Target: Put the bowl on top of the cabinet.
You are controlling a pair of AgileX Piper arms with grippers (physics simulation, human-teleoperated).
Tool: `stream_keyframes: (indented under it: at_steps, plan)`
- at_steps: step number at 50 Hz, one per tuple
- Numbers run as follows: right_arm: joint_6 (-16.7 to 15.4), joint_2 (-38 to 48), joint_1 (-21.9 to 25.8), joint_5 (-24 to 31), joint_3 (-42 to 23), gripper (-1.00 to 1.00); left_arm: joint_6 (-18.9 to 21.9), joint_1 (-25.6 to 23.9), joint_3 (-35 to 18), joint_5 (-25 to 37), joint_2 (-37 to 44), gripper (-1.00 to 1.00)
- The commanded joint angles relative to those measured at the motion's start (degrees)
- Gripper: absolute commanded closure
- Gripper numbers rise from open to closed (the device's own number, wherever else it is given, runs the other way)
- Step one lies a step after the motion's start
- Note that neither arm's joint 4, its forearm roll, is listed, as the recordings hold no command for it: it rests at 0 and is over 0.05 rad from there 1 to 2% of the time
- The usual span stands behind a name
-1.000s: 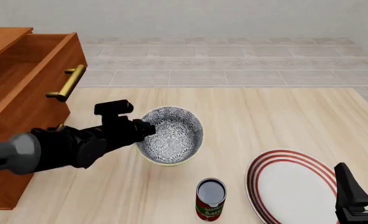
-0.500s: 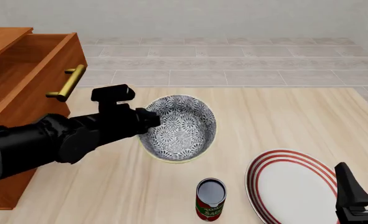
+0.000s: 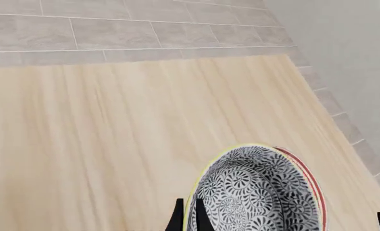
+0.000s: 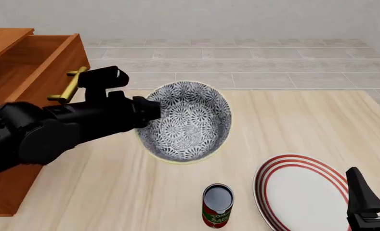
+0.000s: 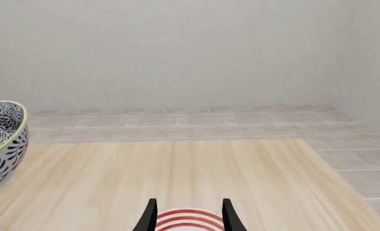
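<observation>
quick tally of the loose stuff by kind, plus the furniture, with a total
bowl: 1, the patterned bowl, held off the table by the left gripper
plate: 1, the red-ringed plate
can: 1, the can
cabinet: 1, the wooden cabinet
total: 4

My front camera high behind the arms, facing forward and down over the table [image 4: 293, 125], my left wrist camera close behind the bowl [image 3: 257, 192], my right wrist camera low, facing the far wall, both catching that bowl.
</observation>
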Motion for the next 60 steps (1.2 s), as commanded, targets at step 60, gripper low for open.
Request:
stream_keyframes:
  at_steps: [60]
  plan:
    - [0.7,0.0,-0.1,-0.2,0.0,-1.00,-0.5,24.0,-28.4,29.5,-12.6,1.00]
